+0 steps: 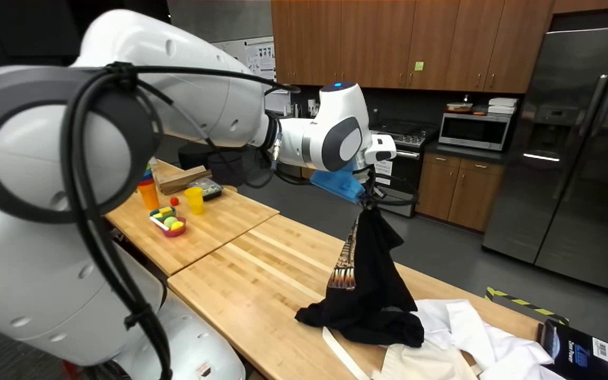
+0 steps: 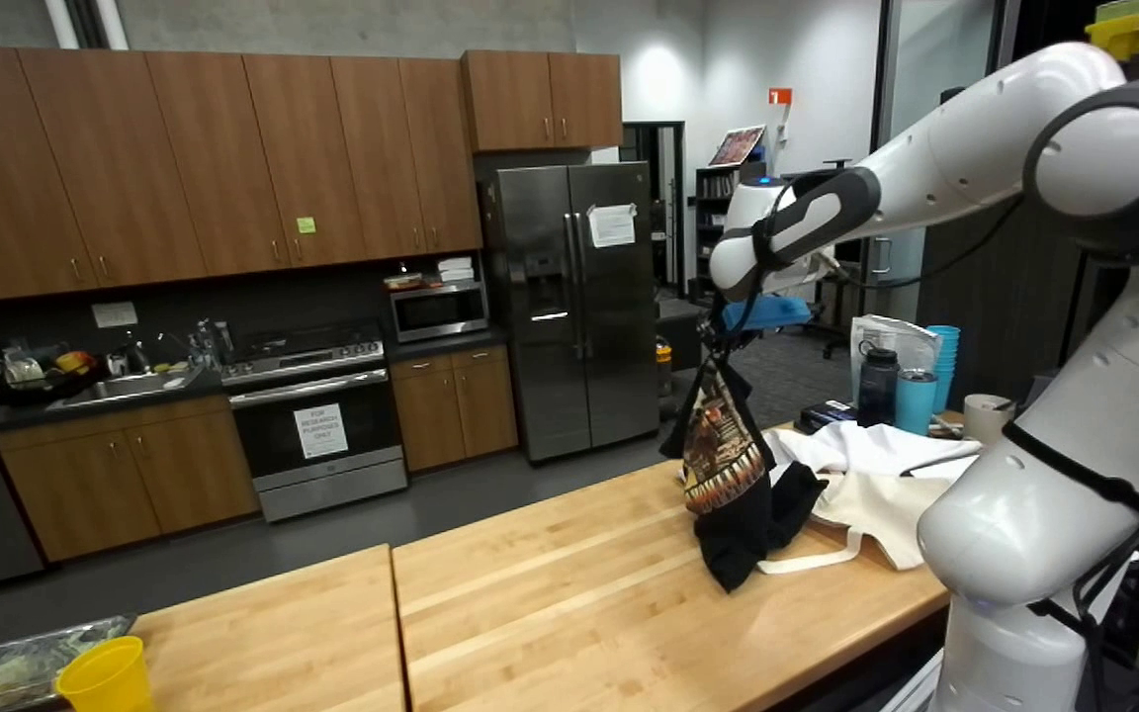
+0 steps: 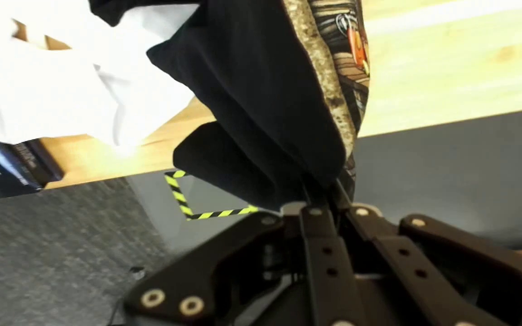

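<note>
A black cloth with a colourful printed picture hangs from my gripper (image 1: 368, 202). The cloth (image 1: 375, 285) also shows in an exterior view (image 2: 743, 529) and in the wrist view (image 3: 252, 81). Its lower folds rest on the wooden table (image 1: 251, 274). In the wrist view the gripper's fingers (image 3: 326, 194) are close together with the bunched top of the cloth between them; the fingertips are partly hidden by it. A white cloth (image 1: 473, 332) and a cream cloth with a strap (image 1: 415, 363) lie crumpled on the table beside the black cloth's lower end.
A black box (image 1: 578, 351) stands at the table's end. A dark bottle (image 2: 877, 388) and blue cups (image 2: 943, 366) stand near the arm's base. A yellow cup (image 1: 195, 200), small bowls (image 1: 173, 228) and a clear-lidded container (image 1: 206, 188) are on the adjoining table.
</note>
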Robot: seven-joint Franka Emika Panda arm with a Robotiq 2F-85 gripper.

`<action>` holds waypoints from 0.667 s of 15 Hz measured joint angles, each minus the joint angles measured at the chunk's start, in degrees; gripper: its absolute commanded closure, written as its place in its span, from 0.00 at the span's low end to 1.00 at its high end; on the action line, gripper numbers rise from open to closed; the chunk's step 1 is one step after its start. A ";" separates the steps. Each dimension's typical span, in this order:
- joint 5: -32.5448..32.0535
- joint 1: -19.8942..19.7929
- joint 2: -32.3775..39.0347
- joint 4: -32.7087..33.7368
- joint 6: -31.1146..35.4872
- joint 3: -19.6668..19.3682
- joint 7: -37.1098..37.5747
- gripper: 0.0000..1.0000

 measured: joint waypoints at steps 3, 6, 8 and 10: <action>5.37 3.38 4.14 2.34 -2.91 -0.93 -9.28 0.99; 6.89 6.06 5.88 3.14 -7.02 -0.52 -15.95 0.99; 6.78 7.72 6.22 2.99 -8.93 0.45 -19.43 0.99; 6.50 9.36 6.38 2.63 -9.91 1.92 -22.36 0.99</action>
